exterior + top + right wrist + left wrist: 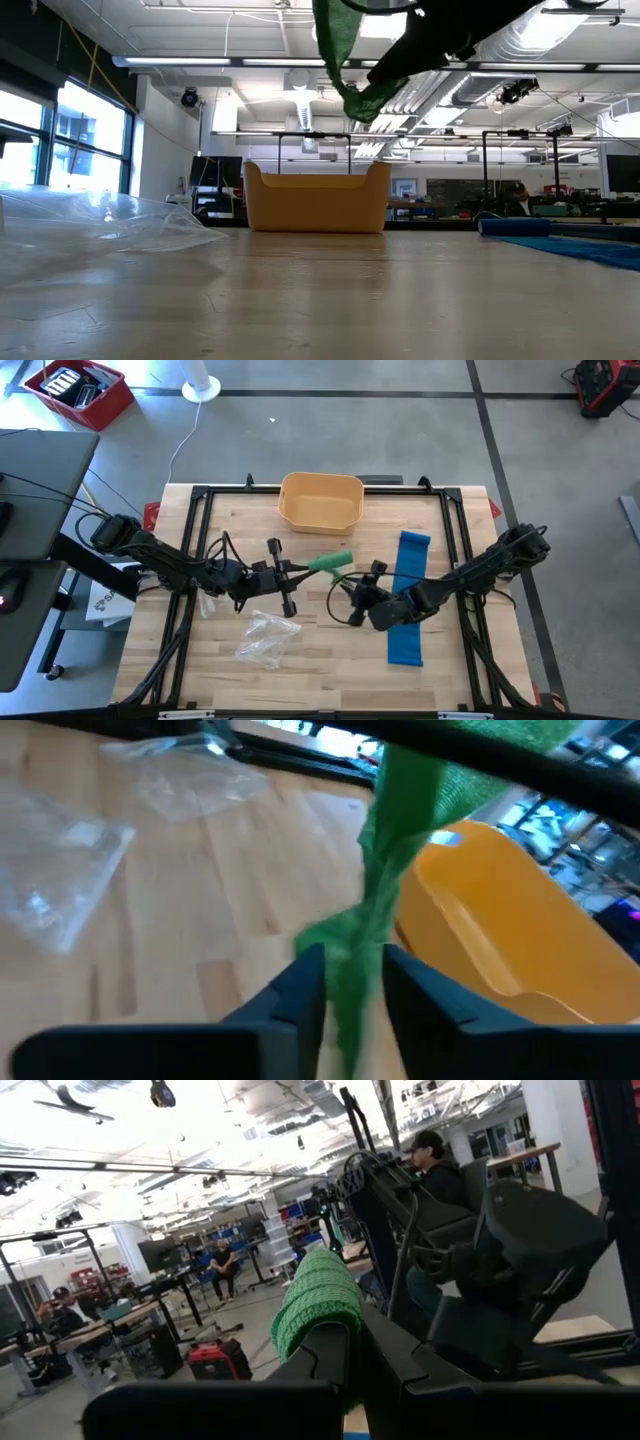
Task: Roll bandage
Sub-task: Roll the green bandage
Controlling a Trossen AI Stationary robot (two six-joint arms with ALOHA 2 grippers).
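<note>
Bandage point(330, 562) hangs above open tabletop point(330, 670), short of bin point(321, 501) rim.

High view straight down over table point(330, 660); low view level at tabletop; both share yellow bin point(321, 501).

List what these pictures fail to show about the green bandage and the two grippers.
- Green bandage: its top is cut off by the frame edge in the low view.
- Right gripper: motion blur in the right wrist view hides whether it pinches the strip.
- Left gripper: its fingertips are buried under the roll in the left wrist view.
</note>
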